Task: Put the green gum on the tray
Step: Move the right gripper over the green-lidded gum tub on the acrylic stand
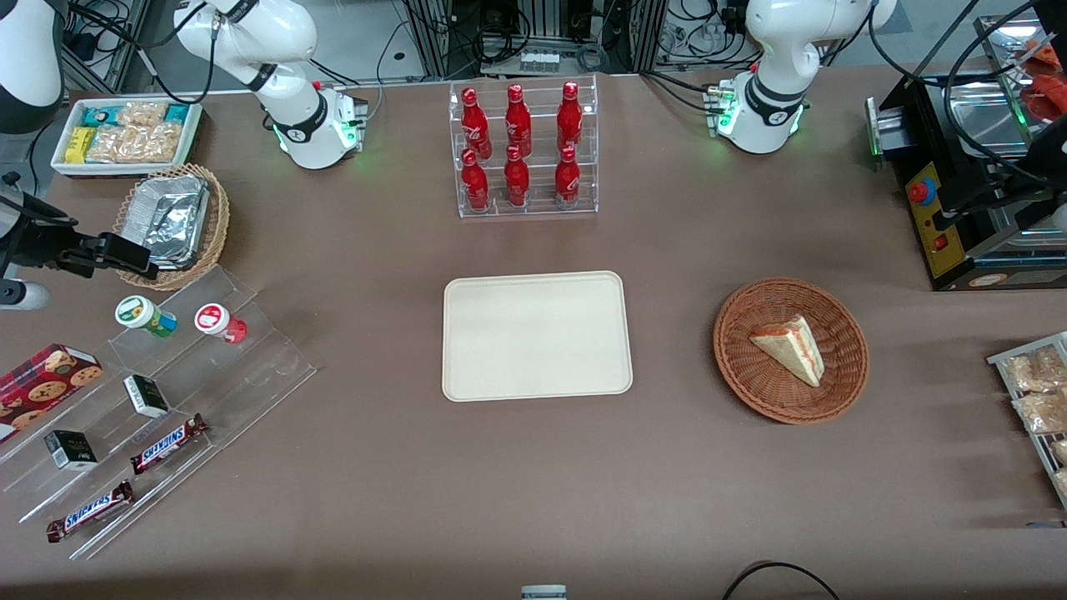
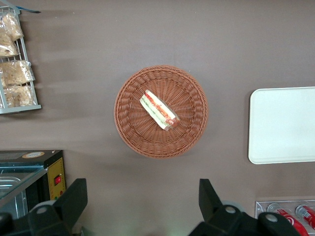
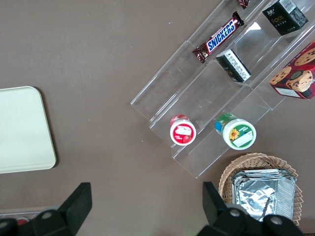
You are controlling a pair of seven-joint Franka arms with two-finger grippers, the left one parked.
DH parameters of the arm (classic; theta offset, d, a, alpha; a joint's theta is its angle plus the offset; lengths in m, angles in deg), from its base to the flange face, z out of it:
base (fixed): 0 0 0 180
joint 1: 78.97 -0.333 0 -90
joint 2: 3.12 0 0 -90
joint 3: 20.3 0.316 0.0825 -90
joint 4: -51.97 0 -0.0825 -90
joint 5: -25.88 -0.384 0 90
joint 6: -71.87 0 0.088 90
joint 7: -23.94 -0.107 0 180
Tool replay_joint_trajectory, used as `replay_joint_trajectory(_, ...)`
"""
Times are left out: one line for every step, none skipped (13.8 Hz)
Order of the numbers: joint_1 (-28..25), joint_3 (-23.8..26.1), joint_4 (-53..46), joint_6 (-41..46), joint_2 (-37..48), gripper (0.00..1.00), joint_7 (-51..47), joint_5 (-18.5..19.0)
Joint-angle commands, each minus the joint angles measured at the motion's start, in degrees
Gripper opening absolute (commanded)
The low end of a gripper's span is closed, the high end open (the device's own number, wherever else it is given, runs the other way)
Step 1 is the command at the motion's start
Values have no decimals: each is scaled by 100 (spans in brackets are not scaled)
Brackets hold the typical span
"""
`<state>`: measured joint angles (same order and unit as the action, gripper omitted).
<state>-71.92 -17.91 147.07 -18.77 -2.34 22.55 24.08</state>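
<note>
The green gum (image 1: 143, 316) stands upright on the top step of the clear stepped stand (image 1: 250, 367) at the working arm's end of the table, beside a red canister (image 1: 218, 322). Its white lid with the green-and-yellow mark shows in the right wrist view (image 3: 237, 132). The cream tray (image 1: 536, 335) lies bare at the table's middle and also shows in the right wrist view (image 3: 19, 130). My right gripper (image 1: 117, 254) hangs above the table, a little farther from the front camera than the gum. It is open and empty (image 3: 146, 201), over bare table.
A wicker basket with a foil container (image 1: 171, 225) sits right by the gripper. Snickers bars (image 1: 167, 442), small black boxes (image 1: 146, 395) and a cookie box (image 1: 42, 379) lie on the stand. A rack of red bottles (image 1: 521, 150) and a sandwich basket (image 1: 790, 350) stand elsewhere.
</note>
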Motion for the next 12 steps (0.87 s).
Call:
replay_joint_trajectory(41,-19,-158,-24,-113,100,-98,56)
replay_joint_trajectory(16,-10,-176,-24,-113,100,-81,73)
replay_joint_trajectory(41,-10,-176,-33,-122,100,-63,56)
replay_joint_trajectory(68,-19,-176,-33,-131,100,-28,56)
replay_joint_trajectory(77,-27,-158,28,-131,100,16,56)
replay_joint_trajectory(86,-123,-28,28,-96,100,147,56)
replay_joint_trajectory(112,-150,174,-33,-35,100,487,56)
replay_joint_trajectory(121,-168,263,-68,-34,100,882,56)
replay_joint_trajectory(129,-177,420,-208,-34,100,1147,56)
replay_joint_trajectory(217,-168,666,-444,18,100,1307,56)
replay_joint_trajectory(287,-168,920,-646,123,100,1595,56)
replay_joint_trajectory(401,-177,1227,-962,211,100,2042,56)
